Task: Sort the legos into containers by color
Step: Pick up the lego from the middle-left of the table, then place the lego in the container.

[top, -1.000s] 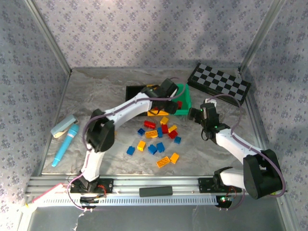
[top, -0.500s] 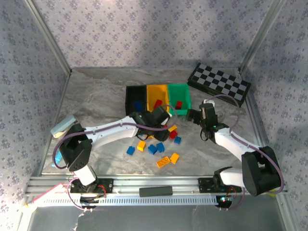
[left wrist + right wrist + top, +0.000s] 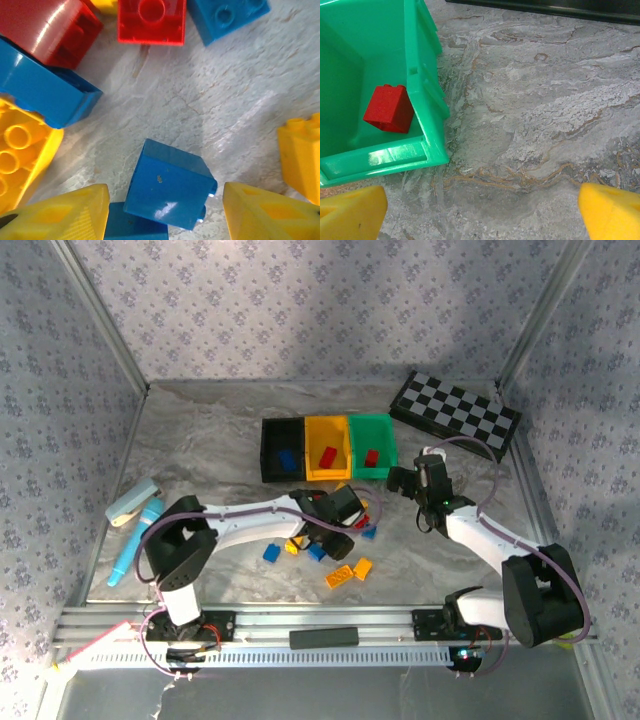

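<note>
Blue lego (image 3: pixel 170 192) between left fingers (image 3: pixel 65 212), yellow lego (image 3: pixel 20 155) beside, red lego (image 3: pixel 150 20) beyond

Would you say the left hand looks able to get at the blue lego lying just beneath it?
Probably yes: the left hand is open and straddles the blue lego, with nothing covering it. A second blue lego close beside it may get nudged.
</note>
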{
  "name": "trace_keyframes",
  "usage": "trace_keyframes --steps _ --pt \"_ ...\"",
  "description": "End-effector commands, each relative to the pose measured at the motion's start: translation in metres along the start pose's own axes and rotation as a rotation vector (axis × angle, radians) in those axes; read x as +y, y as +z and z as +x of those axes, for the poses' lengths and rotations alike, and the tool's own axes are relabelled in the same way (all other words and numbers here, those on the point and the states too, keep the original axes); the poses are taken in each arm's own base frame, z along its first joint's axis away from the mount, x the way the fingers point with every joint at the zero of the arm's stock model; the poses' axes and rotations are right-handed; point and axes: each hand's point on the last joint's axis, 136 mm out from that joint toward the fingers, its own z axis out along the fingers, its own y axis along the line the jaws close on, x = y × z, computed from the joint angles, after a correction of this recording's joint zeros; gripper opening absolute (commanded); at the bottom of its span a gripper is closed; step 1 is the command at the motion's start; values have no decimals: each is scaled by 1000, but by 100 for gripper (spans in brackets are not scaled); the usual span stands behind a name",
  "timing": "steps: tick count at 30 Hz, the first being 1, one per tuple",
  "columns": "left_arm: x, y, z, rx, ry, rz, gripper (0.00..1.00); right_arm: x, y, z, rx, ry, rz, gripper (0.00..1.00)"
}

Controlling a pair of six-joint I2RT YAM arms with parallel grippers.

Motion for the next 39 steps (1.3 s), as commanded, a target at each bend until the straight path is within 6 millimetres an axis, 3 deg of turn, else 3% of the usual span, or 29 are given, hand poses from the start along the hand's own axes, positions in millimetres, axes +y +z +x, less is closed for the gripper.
trace_keyframes --steps 1,7,12,13,18,21,27,32,39 --pt "-2 5 4 44 44 -23 61 -1 -1 -6 -10 17 8 100" --pt "-4 13 7 68 57 -31 55 -1 -2 -6 -12 19 5 100" --pt "-2 11 6 65 55 -46 36 0 -2 -7 -13 20 2 100" --pt "-1 8 4 60 54 -49 31 0 -2 -7 -12 20 0 100" --pt "-4 -14 -14 -14 29 -41 31 -1 -1 -6 -10 19 8 100" --pt "5 -31 -28 -78 16 -90 27 0 -2 -6 -10 20 1 100" --pt "44 -76 -45 -178 -33 -243 21 0 -2 -7 -12 21 1 100" --pt "101 -105 -58 -262 -190 -364 10 0 -2 -6 -11 21 0 100" --pt "176 -116 -69 -296 -404 -441 10 0 -3 -7 -14 22 1 100"
